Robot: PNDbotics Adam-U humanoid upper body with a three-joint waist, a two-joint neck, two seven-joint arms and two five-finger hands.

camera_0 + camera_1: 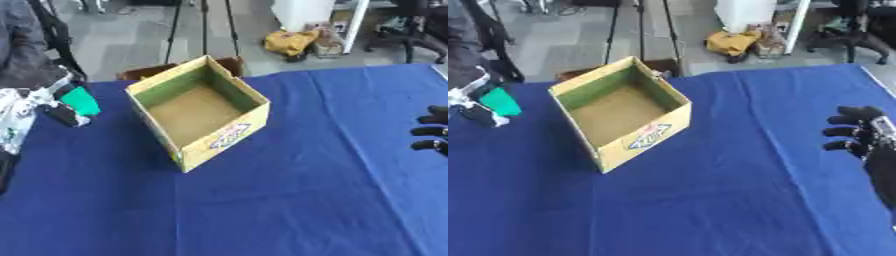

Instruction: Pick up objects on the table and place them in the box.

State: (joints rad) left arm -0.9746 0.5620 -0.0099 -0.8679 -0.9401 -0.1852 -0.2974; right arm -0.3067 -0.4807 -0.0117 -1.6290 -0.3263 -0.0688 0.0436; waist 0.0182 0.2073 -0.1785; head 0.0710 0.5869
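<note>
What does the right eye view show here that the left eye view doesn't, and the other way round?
Only the right eye view shows the right hand down to its palm, fingers extended, holding nothing. The left eye view shows more of the white patterned item at its left edge; of the right hand it catches just fingertips at the right edge. Both show the open cardboard box, apparently with nothing inside, on the blue tablecloth, and the left hand holding a green object.

the right hand (866, 134) at 3 o'clock is cut off by the picture's edge, its fingers extended but blurred. at 9 o'clock a green thing (80, 100) beside a white patterned shape (16, 120) is too blurred to identify, partly cropped.
</note>
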